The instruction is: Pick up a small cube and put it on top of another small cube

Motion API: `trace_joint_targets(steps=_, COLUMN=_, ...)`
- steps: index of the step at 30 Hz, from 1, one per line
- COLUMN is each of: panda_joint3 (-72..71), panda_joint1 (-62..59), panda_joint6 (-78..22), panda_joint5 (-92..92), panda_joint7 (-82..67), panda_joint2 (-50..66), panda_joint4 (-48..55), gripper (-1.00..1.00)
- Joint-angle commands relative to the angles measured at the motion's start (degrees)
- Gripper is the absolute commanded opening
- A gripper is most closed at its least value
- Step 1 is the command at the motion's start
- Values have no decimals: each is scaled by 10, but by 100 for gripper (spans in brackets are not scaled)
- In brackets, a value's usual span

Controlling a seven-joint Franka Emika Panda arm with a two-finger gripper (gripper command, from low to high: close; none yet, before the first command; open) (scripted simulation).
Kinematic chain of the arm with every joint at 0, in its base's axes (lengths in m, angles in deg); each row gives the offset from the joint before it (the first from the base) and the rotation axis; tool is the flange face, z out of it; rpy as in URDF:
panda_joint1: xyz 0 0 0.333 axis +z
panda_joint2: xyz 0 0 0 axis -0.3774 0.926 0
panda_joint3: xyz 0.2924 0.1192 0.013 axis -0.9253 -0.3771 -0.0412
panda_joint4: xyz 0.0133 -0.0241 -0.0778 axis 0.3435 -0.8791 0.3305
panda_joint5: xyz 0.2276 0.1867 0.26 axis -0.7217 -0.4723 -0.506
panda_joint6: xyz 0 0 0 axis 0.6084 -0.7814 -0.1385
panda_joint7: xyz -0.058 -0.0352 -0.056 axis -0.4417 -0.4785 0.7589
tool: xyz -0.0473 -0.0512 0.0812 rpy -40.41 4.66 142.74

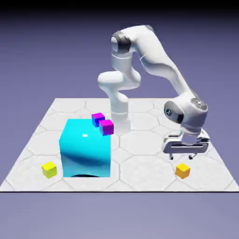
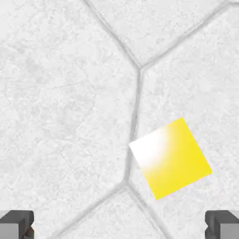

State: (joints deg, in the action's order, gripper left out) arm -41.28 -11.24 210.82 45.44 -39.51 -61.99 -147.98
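The jaws [image 1: 181, 158] hang apart above the orange cube [image 1: 182, 171], with nothing between them. That cube sits on the tabletop [image 1: 144, 175] toward the near edge, at the exterior view's right, well apart from the big cyan cube [image 1: 86, 149]. The step in hand looks to be lining up over it before going down.

To do this well, the jaws should first be centred: in the hand view the cube lies up and to the right of the midpoint between the fingertips [image 2: 222, 226], so a small sideways and forward correction seems due. Next the hand should roll until the finger pads face two opposite sides squarely; closing as things stand would likely catch corners and spin the cube. Then a straight, slow drop, fingers clear on both sides, and a close low on the cube, would serve best.

As for its pointing, the cube rests flat on one face, turned at a slant to the jaws: in the hand view its top shows as a tilted square, one corner toward the top and one toward the bottom. It has no long axis, its sides looking equal, so either pair of opposite faces should do; the smaller roll is the better choice.
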Motion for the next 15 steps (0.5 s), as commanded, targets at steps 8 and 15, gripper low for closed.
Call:
trace_joint_targets(steps=8, panda_joint3=-12, panda_joint1=15, panda_joint6=-17, panda_joint5=24, panda_joint7=-135, panda_joint2=75, panda_joint4=36, gripper=0)
trace_joint_targets(steps=15, panda_joint3=-9, panda_joint1=16, panda_joint6=-11, panda_joint5=27, panda_joint7=-133, panda_joint2=80, panda_joint4=35, gripper=-100)
